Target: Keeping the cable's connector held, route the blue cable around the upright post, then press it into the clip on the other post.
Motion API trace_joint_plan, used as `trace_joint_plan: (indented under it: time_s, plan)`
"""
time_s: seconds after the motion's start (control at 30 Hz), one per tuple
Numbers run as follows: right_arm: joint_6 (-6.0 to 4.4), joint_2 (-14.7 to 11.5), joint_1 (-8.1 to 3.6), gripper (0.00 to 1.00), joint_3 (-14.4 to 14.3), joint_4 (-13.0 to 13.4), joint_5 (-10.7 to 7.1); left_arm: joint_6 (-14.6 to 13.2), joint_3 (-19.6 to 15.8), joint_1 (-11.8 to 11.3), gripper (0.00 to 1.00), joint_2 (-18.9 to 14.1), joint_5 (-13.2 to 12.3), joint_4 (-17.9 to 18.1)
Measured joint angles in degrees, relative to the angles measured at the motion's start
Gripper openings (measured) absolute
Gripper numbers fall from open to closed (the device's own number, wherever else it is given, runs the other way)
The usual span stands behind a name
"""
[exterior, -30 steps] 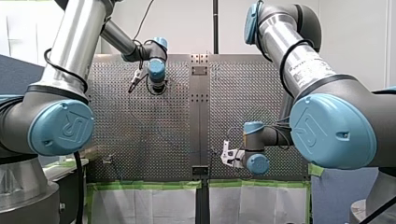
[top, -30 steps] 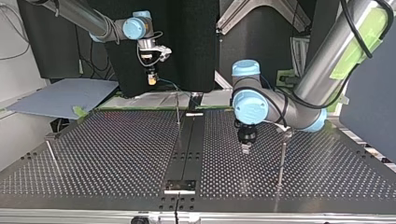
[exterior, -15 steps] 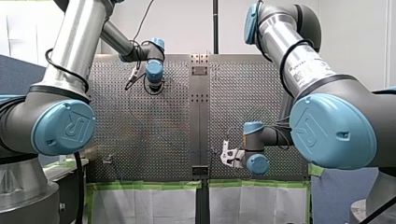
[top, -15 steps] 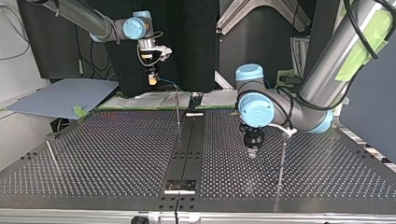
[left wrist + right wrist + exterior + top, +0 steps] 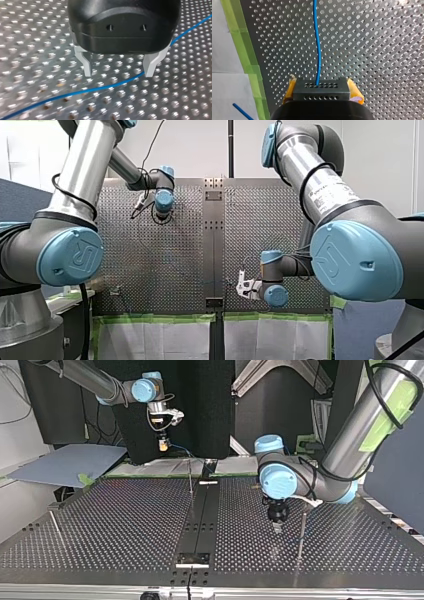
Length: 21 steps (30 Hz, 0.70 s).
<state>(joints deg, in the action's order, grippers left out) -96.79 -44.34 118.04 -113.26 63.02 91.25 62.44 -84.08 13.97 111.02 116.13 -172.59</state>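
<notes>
Front view: my left arm point(image 5: 125, 170) reaches the far end of the perforated table point(image 5: 150, 250), left of its dark centre strip point(image 5: 214, 245). My right wrist point(image 5: 275, 295) sits just right of the strip, by the green tape point(image 5: 160, 318). A white wall point(image 5: 200, 145) lies beyond.

Top view: my right gripper point(image 5: 162, 446) hangs high, left of the strip, which holds the blue cable point(image 5: 180, 450) up toward the thin post point(image 5: 190, 480) beside the strip. My left gripper point(image 5: 276, 527) is low, right of the strip, near another post point(image 5: 301, 532).

Left wrist view: the fingers point(image 5: 87, 67) are wide, straddling the cable on the table, ready to pinch, I judge.

Right wrist view: yellow pads point(image 5: 355, 92) clamp the black connector point(image 5: 321, 90), with the cable running straight ahead.
</notes>
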Motion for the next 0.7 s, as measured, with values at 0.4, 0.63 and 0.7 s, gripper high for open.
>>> trace_joint_plan:
  time_s: [0.4, 0.63, 0.7]
  plan:
    - [0.0, 0.0, -0.1, 0.0, 0.0, 0.0, 0.0, -1.2, 0.0, -0.2, 1.0, 2.9, 0.4, 1.2]
    - [0.0, 0.0, -0.11, 0.0, 0.0, 0.0, 0.0, -1.7, 0.0, 0.2, 1.0, 4.4, 1.4, 1.5]
    - [0.0, 0.0, -0.11, 0.0, 0.0, 0.0, 0.0, -1.7, 0.0, 0.2, 1.0, 4.5, 1.7, 1.6]
